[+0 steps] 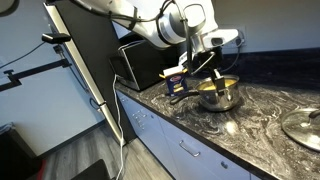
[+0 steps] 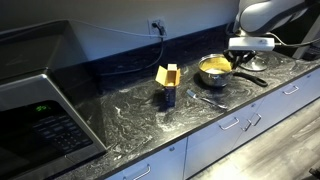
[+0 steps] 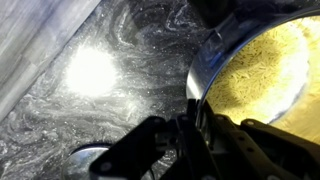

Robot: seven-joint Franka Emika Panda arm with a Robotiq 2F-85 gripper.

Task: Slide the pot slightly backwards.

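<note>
Currently, in an exterior view, the pot [image 1: 222, 96] sits on the dark marbled table [image 1: 200, 135], just beside a blue box [image 1: 175, 84] and well apart from a glass lid [image 1: 303, 124]. The hand [image 1: 213, 82] hangs right over the pot's near rim. If the push goes off line, the pot could knock the box, which stands close by.

Seen from the opposite exterior camera, the pot [image 2: 214, 70] lies near the back wall [image 2: 120, 40], its dark handle [image 2: 252, 77] pointing out to the side. The hand [image 2: 243, 52] is low at the rim on the handle side. With little free table behind the pot, too long a slide could run it into the wall. A one-sided hold could also make the pot swing round instead of sliding straight.

At the wrist, the hand [image 3: 195, 135] comes in from the bottom. Its dark fingers [image 3: 140, 150] stand on either side of the pot's shiny rim [image 3: 200, 80], one outside and one over the yellowish inside. They look nearly shut, with the rim between them. They seem to press the metal, not only straddle it. A loose hold could slip off the smooth rim, and downward force there could tip the pot.
</note>
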